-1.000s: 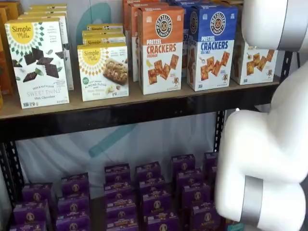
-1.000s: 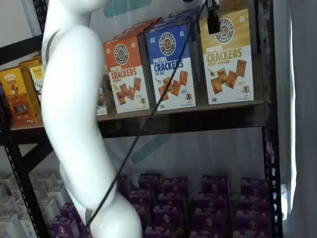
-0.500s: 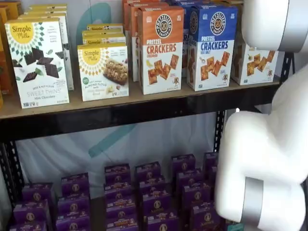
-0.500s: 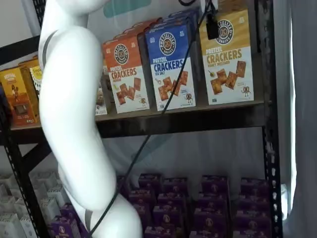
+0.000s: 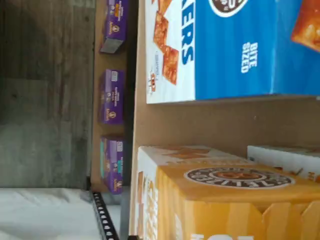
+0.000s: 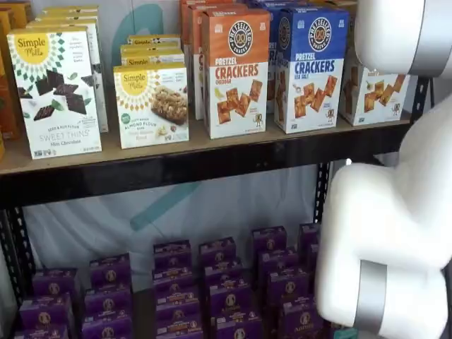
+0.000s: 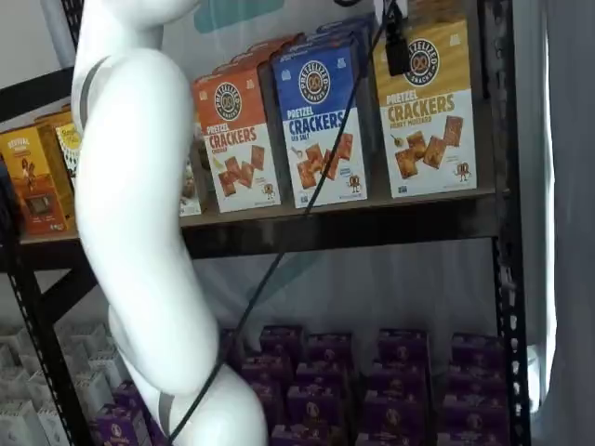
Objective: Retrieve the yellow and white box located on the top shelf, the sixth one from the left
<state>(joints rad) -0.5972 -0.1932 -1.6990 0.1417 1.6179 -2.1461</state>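
The yellow and white box (image 7: 429, 111) stands at the right end of the top shelf (image 7: 353, 212), next to a blue cracker box (image 7: 321, 121). In a shelf view the white arm hides the upper part of the yellow and white box (image 6: 371, 95). Of my gripper (image 7: 395, 46) only one black finger shows. It hangs from the view's upper edge with a cable beside it, in front of the box's upper left corner. The jaws stand wide with nothing in them. The wrist view shows the box's yellow top (image 5: 235, 195) close by, on the tan board (image 5: 200, 122).
An orange cracker box (image 6: 236, 74) and white Simple Mills boxes (image 6: 56, 88) stand further left. Purple boxes (image 6: 176, 289) fill the lower shelf. A black upright (image 7: 502, 214) stands just right of the target. My white arm (image 7: 139, 214) crosses in front of the rack.
The arm has shifted slightly, and the black finger and cable have drifted a little across the yellow box's top. No box has moved.
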